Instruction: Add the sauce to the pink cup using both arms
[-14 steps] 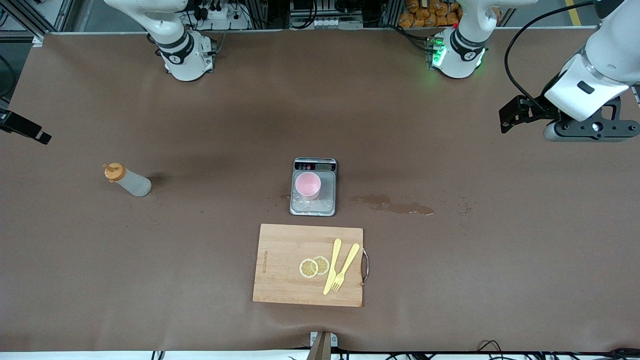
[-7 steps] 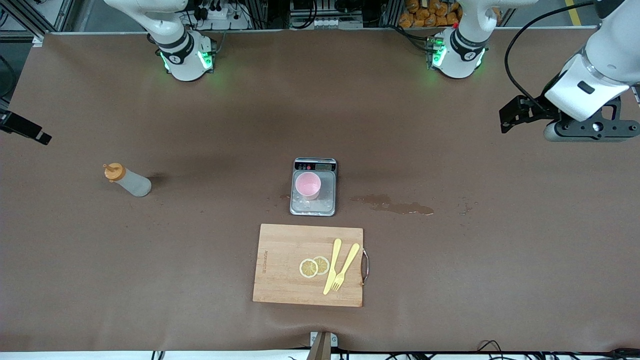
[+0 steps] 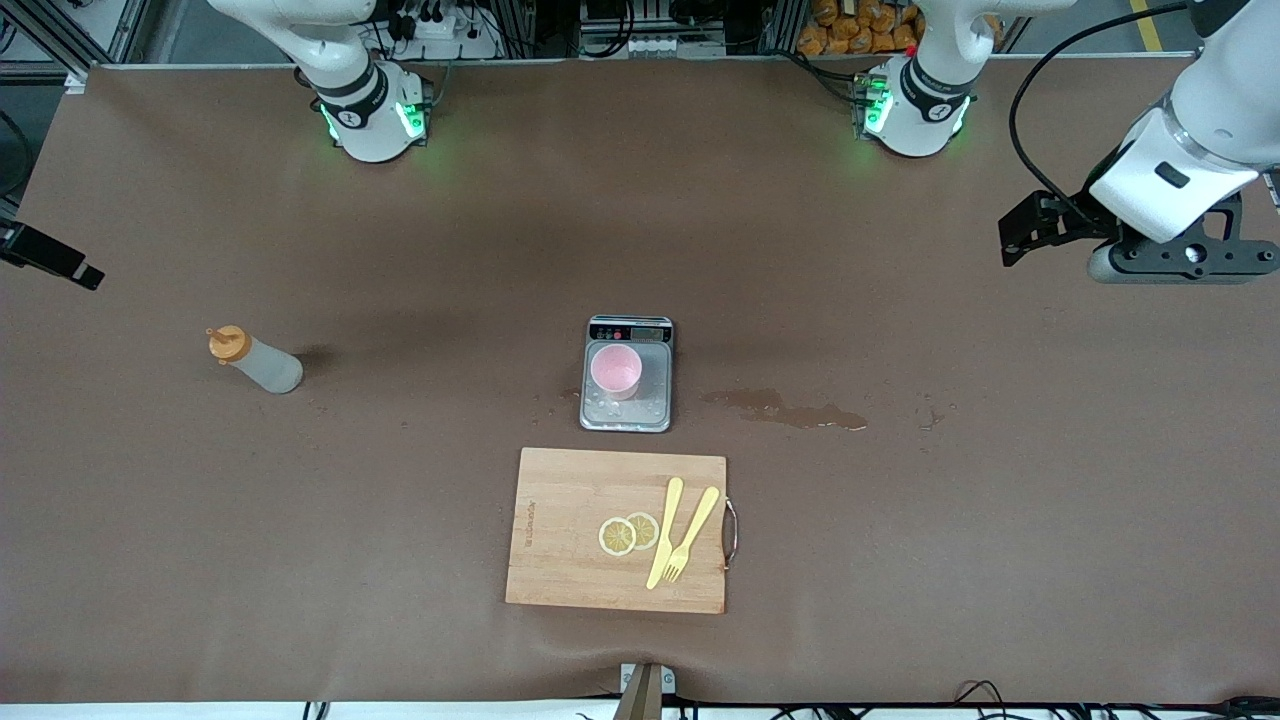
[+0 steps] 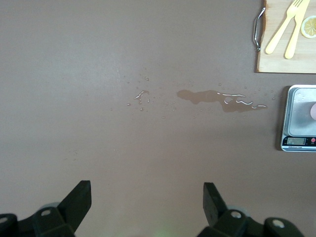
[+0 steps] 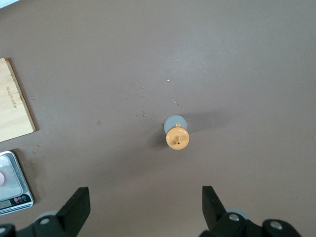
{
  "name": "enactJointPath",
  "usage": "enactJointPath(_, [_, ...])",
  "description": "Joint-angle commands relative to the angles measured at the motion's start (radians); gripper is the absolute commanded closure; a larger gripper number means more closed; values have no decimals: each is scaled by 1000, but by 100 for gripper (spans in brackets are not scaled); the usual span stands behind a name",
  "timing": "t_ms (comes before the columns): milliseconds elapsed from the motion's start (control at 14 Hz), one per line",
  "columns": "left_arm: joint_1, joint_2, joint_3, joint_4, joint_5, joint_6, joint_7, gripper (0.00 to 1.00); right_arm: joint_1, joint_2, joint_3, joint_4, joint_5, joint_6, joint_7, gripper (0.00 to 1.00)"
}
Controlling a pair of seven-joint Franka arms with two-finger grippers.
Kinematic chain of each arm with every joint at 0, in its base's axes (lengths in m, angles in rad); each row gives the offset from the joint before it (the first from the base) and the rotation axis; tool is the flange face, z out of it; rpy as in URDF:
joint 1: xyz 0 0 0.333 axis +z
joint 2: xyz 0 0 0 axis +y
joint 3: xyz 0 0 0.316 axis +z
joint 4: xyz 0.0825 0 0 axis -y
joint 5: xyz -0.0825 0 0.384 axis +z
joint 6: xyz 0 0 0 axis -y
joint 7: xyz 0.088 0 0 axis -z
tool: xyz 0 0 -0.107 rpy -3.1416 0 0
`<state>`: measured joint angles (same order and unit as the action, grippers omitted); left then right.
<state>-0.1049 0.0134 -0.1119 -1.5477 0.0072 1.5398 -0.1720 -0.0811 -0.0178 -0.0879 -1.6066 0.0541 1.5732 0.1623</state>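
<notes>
Centrally, the pink cup [image 3: 615,370] stood on the scale [image 3: 627,375], presumably so that added sauce could be weighed. The sauce bottle [image 3: 254,361] stood upright on the table [image 3: 400,250] toward the right arm's end, well apart from the cup, held by nothing. The left gripper [image 4: 147,202] hung with jaws spread wide over bare table at the left arm's end; the right gripper [image 5: 145,207] hung over the bottle, jaws likewise apart. A cutting board [image 3: 616,529] (carrying lemon slices [image 3: 628,533], a knife [image 3: 664,533] and a fork [image 3: 690,534]) lay nearer the front camera. The front view barely showed the right gripper; its wrist view showed the bottle's orange cap [image 5: 177,138] from above. The left wrist view resolved the wet spill [image 4: 222,97] beside the scale. Whether the cup held sauce could not be determined.
</notes>
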Motion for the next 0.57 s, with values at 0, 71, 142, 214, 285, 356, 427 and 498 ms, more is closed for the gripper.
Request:
enactJointPath(0, [7,-27,-2,-22,5,-3,19,0,14,4,-4,10,-17,-7,0,0])
enactJointPath(71, [7,-26,-2,-22,4,-3,19,0,21,4,-9,11,-19,-9,0,0])
enactJointPath(142, [8,-26,0,-22,1,-3,19,0,41,4,-28,11,-19,-9,0,0])
enactJointPath(214, [8,-26,3,-22,-12,-3,19,0,67,4,-51,11,-19,-9,0,0])
enactJointPath(285, [8,-26,6,-22,-15,-3,19,0,72,4,-64,10,-17,-9,0,0])
enactJointPath(356, [8,-24,6,-22,-15,-3,19,0,70,4,-65,10,-17,-9,0,0])
enactJointPath(427, [8,-24,6,-22,-15,-3,19,0,69,4,-64,10,-17,-9,0,0])
enactJointPath(498, [8,-23,6,-22,-15,-1,19,0,69,4,-64,10,-16,-9,0,0])
